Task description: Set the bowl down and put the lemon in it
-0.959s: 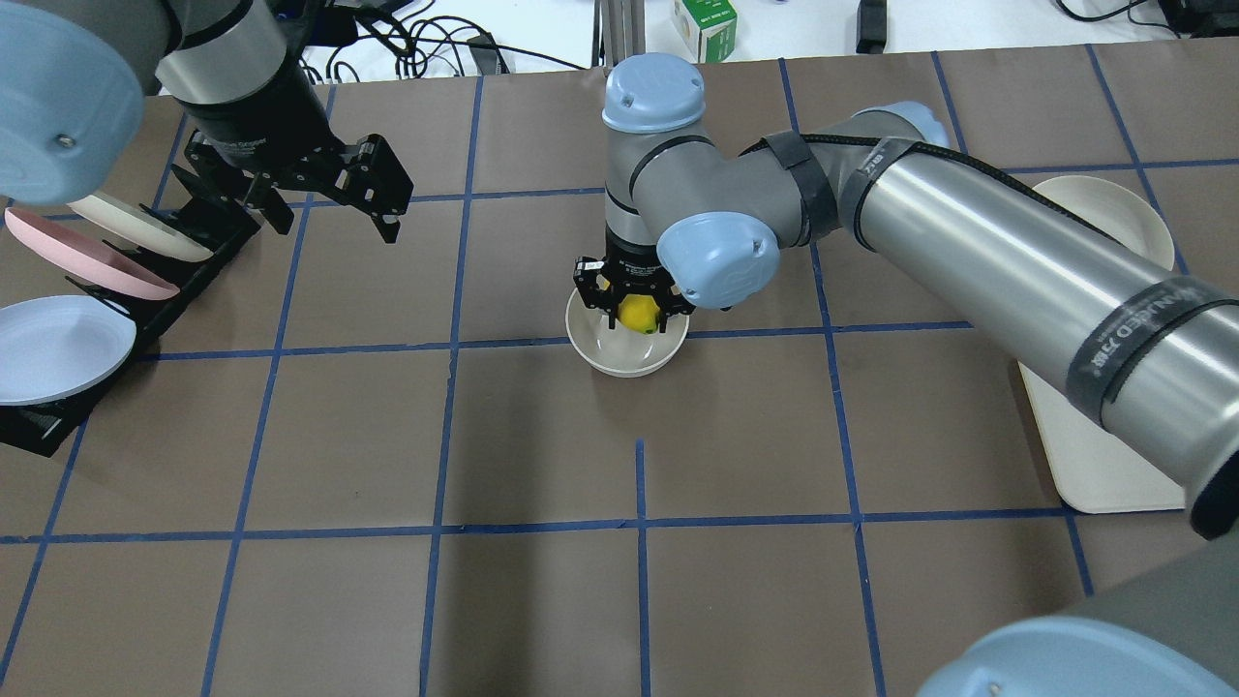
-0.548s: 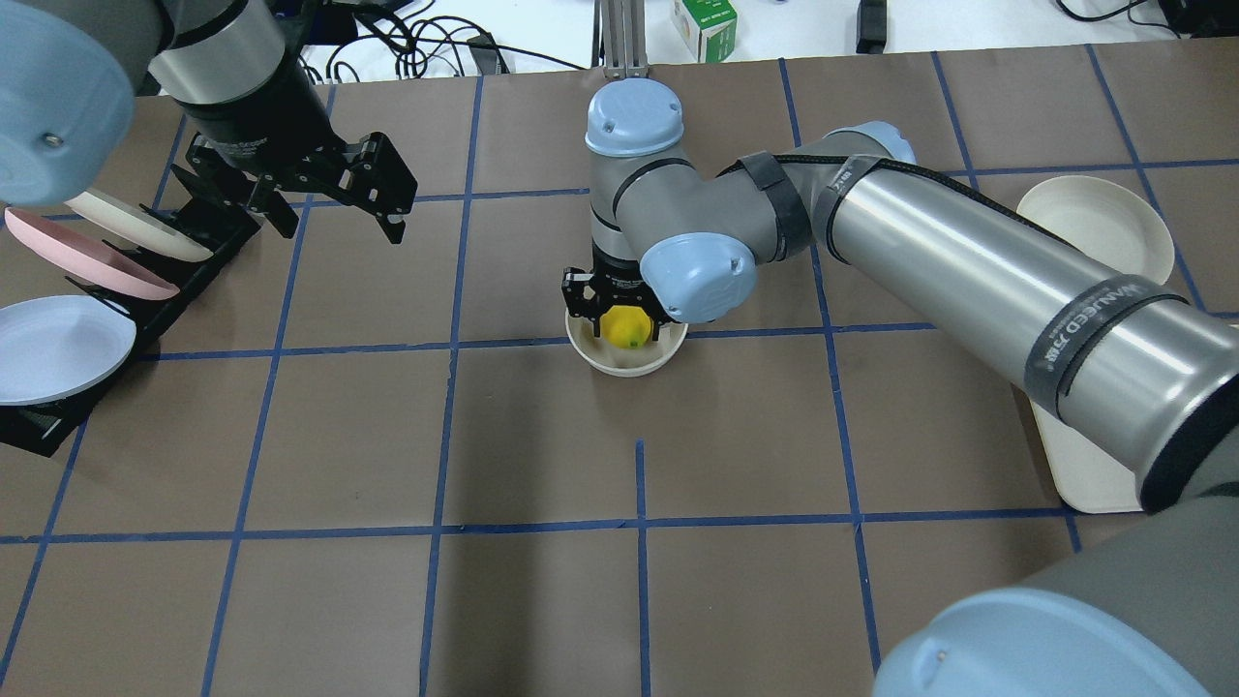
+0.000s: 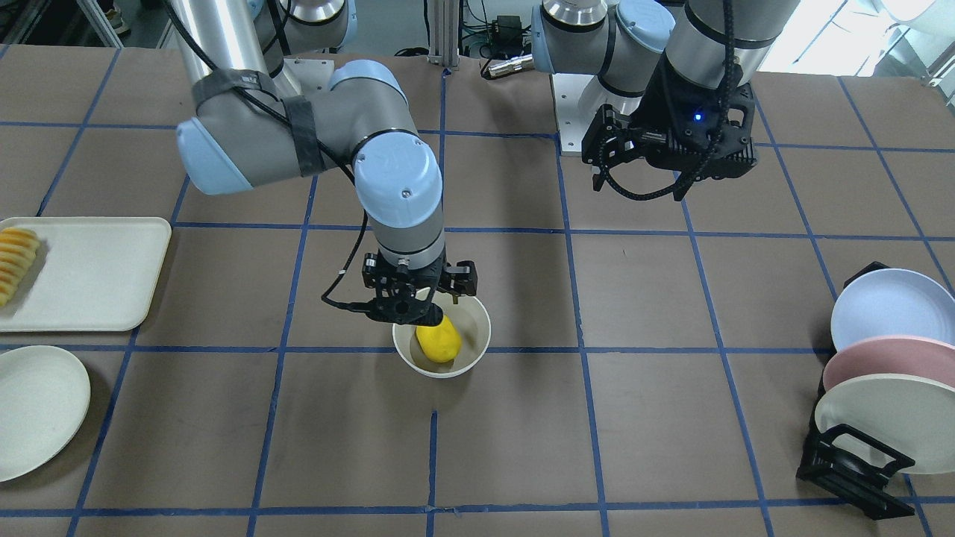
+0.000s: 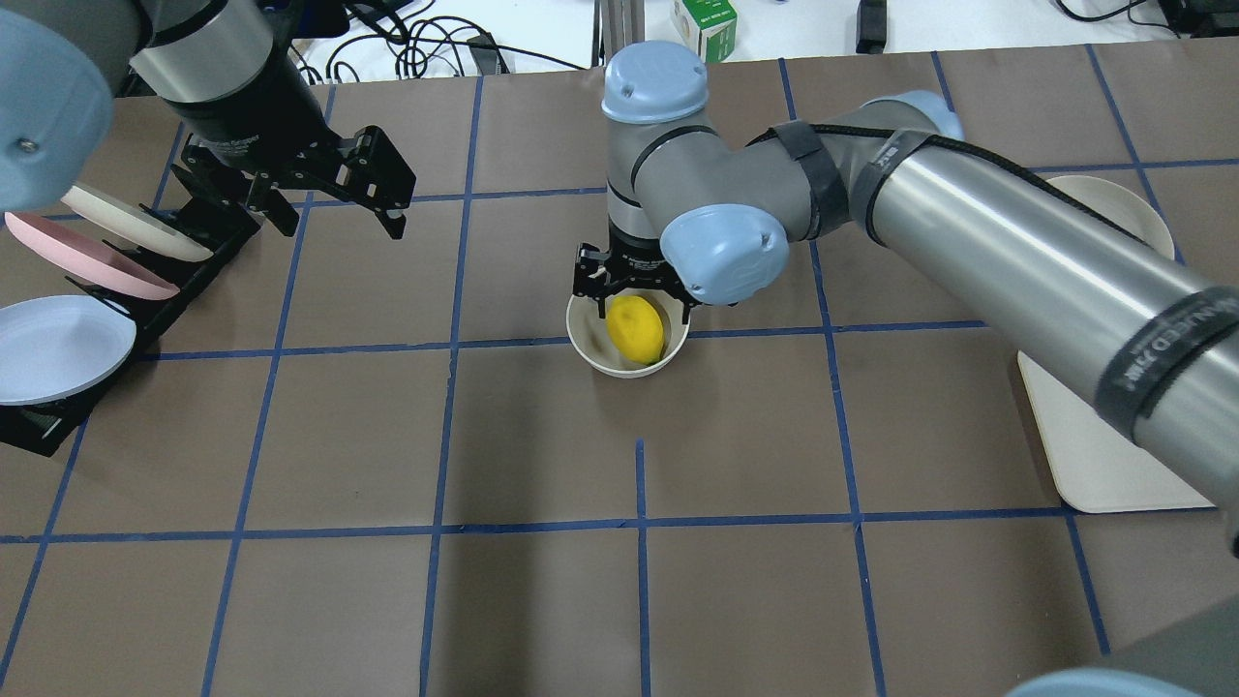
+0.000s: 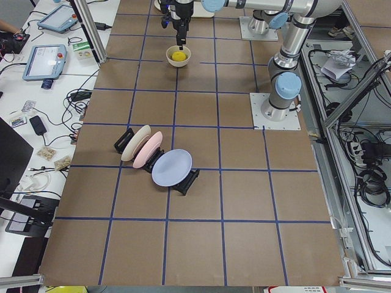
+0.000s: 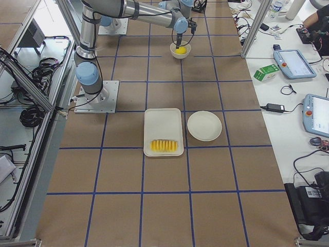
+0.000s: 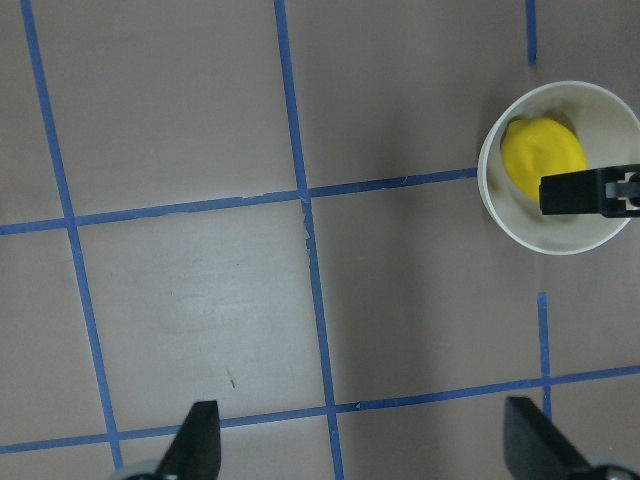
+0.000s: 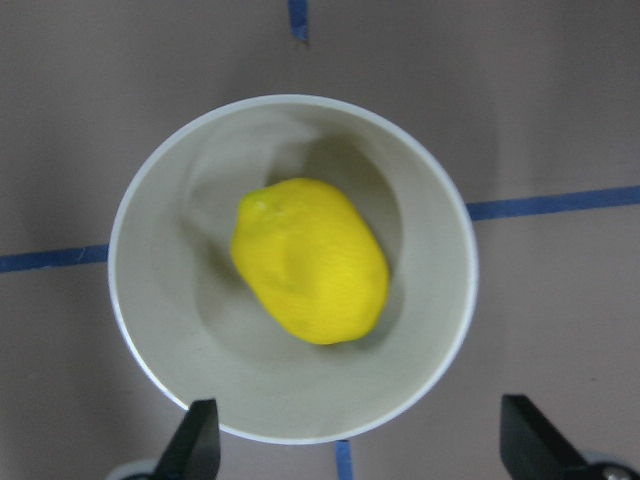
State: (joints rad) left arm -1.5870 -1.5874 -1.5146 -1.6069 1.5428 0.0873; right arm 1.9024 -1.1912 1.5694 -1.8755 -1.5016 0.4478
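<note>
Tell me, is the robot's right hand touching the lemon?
Apart. The right wrist view shows the lemon lying loose in the bowl, with the fingertips of the right hand spread wide, clear of it.

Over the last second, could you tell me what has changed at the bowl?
The right gripper opened and let go of the lemon, which now lies in the bowl. The bowl itself and the open left gripper stayed where they were.
</note>
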